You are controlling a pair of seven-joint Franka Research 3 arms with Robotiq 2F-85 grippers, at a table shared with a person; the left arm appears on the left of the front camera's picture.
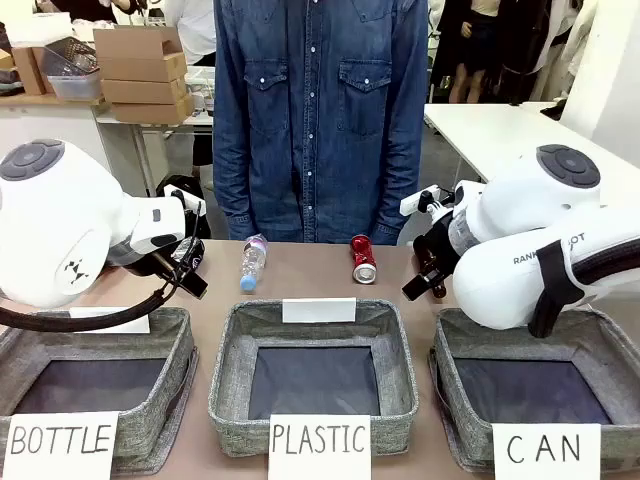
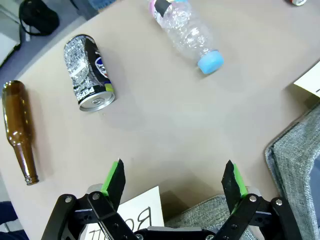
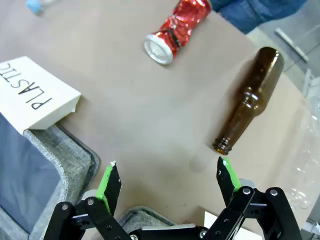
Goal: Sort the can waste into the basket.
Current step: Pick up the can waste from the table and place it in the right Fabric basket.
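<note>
Tabletop (image 3: 125, 115) open around red can (image 3: 177, 30), right pincer (image 3: 167, 167) (jaws wide) nearby

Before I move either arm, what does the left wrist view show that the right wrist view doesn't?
Left wrist: the black can, the left brown bottle and the BOTTLE sign, ahead of the open left gripper. Right wrist: the whole red can, crushed, the right brown bottle and the PLASTIC sign, ahead of the open right gripper. Both: the blue-capped plastic bottle and bare table.

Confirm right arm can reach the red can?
Probably yes. The right gripper is open, and the red can lies on bare table ahead of it; the brown bottle lies off to the side.
</note>
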